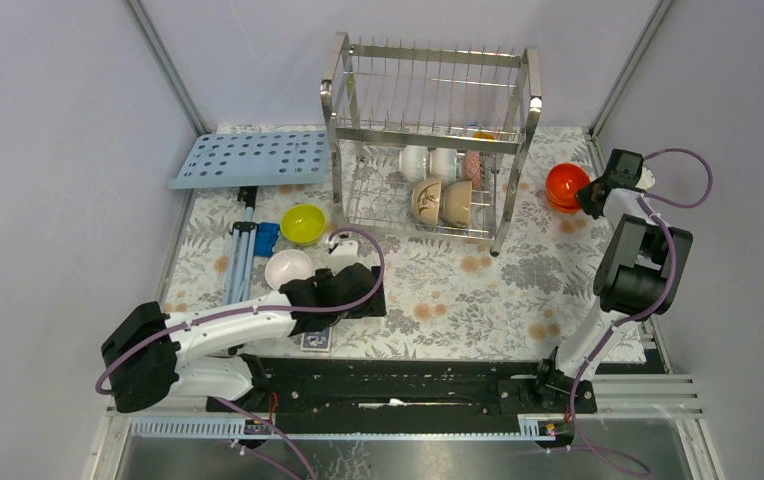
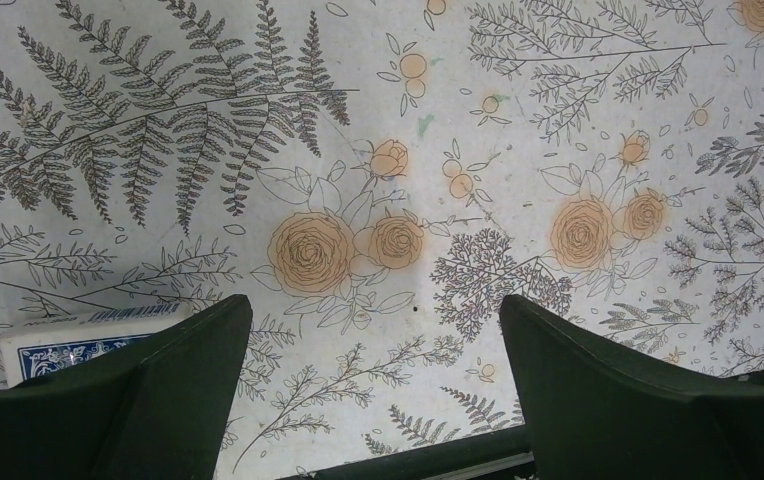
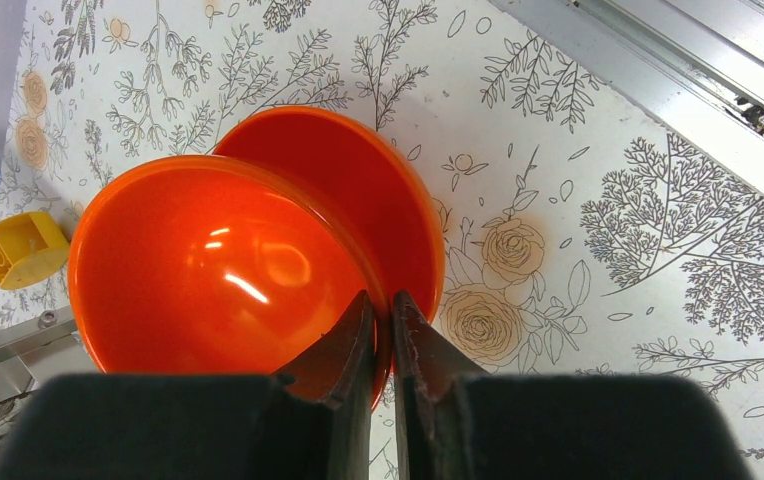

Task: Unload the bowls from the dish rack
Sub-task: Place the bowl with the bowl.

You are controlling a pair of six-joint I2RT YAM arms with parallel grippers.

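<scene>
The right hand (image 3: 380, 305) is pinching the thin rim of a glossy orange-red round bowl (image 3: 218, 280), one finger inside the wall and one outside. It holds the bowl over a second orange-red bowl (image 3: 358, 180) that sits on the floral-printed worktop (image 1: 458, 300), to the right of the two-tier shiny steel wire dish rack (image 1: 531, 100). Whether the two bowls touch, I cannot tell.

The sheen suggests a hard, slick shell, probably light. A rim pinch suits it, though the bowl may swivel in such a narrow hold.

The left hand (image 2: 376, 315) is spread wide and holds nothing, low over the worktop.

Beige bowls (image 1: 426, 200) and white bowls (image 1: 414, 160) stand on edge in the rack's lower tier. They are likely heavier and chip more easily. The exposed upper rim looks like the best place to take them.
</scene>
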